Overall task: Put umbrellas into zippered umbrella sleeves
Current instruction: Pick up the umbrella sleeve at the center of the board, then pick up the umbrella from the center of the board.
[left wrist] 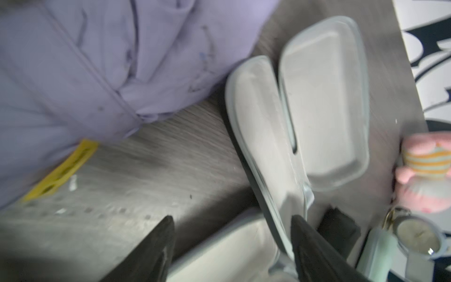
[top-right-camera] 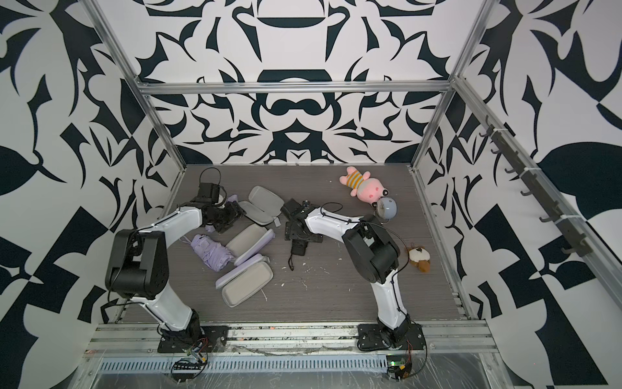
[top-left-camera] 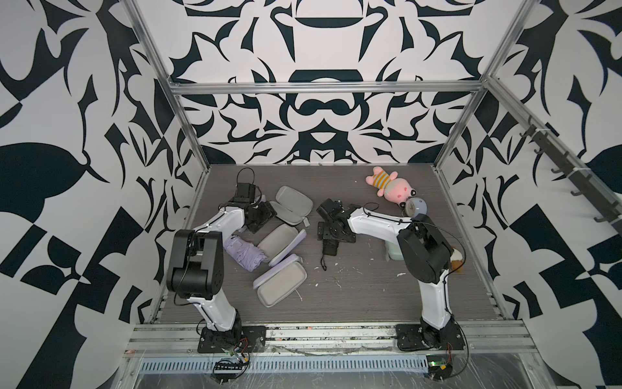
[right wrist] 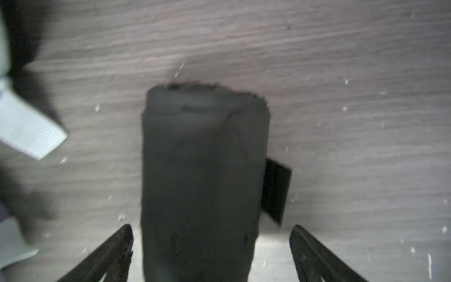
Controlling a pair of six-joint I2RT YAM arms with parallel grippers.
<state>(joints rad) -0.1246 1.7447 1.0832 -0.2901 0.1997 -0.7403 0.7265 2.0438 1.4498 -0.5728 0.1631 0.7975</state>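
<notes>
A black umbrella (right wrist: 205, 158) lies on the table between the spread fingers of my right gripper (right wrist: 211, 227), which is open and does not touch it. Its wrist cord (top-left-camera: 324, 264) trails toward the front. My left gripper (left wrist: 231, 217) is open and low over the grey lining of an open lilac sleeve (top-left-camera: 279, 242). One of its fingers (left wrist: 310, 244) is against the rim of a pale-rimmed open sleeve (left wrist: 317, 109). A lilac umbrella (top-left-camera: 242, 254) lies beside my left arm. Another open lilac sleeve (top-left-camera: 279, 281) lies nearer the front.
A pink plush toy (top-left-camera: 392, 185) and a round pale-blue clock (top-left-camera: 415, 207) sit at the back right. A brown plush (top-right-camera: 419, 259) lies by the right arm. A mint green thing (top-left-camera: 393, 251) is partly hidden under that arm.
</notes>
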